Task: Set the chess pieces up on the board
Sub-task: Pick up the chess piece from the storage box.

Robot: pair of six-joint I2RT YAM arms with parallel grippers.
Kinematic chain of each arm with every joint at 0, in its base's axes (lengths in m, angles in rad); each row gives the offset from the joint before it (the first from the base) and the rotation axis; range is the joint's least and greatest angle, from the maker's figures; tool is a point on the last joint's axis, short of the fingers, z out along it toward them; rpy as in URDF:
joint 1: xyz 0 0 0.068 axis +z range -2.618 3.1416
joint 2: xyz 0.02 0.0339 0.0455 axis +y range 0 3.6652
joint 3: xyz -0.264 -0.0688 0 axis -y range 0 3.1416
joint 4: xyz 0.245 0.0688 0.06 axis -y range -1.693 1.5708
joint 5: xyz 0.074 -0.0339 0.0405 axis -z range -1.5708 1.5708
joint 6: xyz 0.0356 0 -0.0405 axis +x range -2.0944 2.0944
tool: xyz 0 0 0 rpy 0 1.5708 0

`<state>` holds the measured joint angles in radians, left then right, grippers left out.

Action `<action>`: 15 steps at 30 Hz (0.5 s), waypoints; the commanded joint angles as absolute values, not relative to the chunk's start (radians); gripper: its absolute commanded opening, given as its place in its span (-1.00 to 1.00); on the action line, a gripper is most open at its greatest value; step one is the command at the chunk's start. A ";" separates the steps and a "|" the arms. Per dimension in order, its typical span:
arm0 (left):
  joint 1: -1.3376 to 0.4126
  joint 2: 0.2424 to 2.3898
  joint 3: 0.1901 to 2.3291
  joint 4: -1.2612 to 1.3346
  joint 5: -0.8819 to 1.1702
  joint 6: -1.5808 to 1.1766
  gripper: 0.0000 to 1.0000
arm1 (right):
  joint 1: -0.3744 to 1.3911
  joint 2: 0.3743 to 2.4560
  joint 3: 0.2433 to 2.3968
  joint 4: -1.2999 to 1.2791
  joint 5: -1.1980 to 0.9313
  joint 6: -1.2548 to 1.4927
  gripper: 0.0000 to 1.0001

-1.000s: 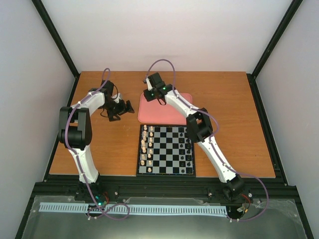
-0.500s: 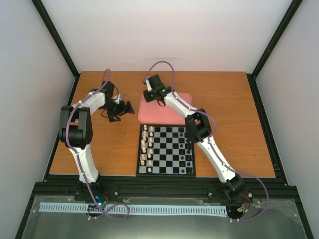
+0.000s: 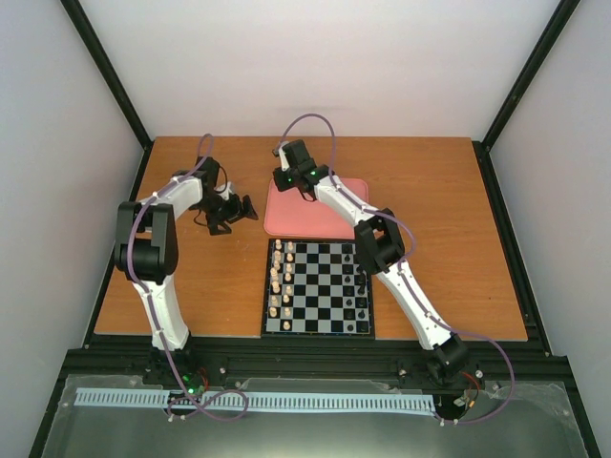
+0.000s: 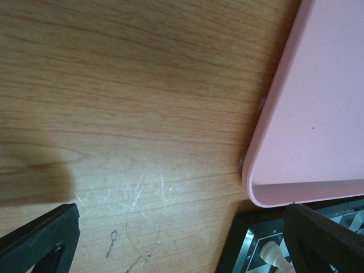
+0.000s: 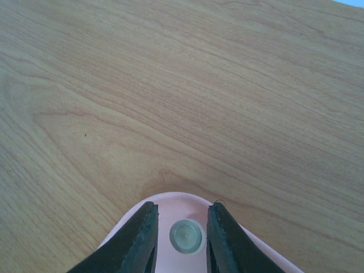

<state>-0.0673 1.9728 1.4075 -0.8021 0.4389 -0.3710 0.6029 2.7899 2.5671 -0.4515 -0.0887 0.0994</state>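
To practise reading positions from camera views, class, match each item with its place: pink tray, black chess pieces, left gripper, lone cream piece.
1 pink tray
2 black chess pieces
3 left gripper
4 lone cream piece

A along the board's right edge
B on the tray's corner, between the right gripper's fingers
C over the table, left of the tray
D just beyond the board's far edge

Pairs: 1-D, 2-A, 3-C, 4-B

the left arm (image 3: 160, 303) and right arm (image 3: 410, 286) have white link shells and chunky black joint housings. a thin purple cable (image 3: 310, 118) loops along each. a green light (image 3: 313, 173) glows upper centre. the left end effector (image 4: 182, 236) and right end effector (image 5: 181, 211) have matte black wedge-shaped fingers (image 5: 141, 242).
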 commanded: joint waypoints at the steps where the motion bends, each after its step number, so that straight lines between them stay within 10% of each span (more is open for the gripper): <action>1: -0.065 1.997 1.424 -0.790 0.453 -0.368 0.99 | 0.611 2.824 2.611 -0.423 -0.082 0.104 -0.51; 15: -0.066 1.997 1.425 -0.789 0.451 -0.367 1.00 | 0.611 2.820 2.611 -0.441 -0.087 0.102 -0.94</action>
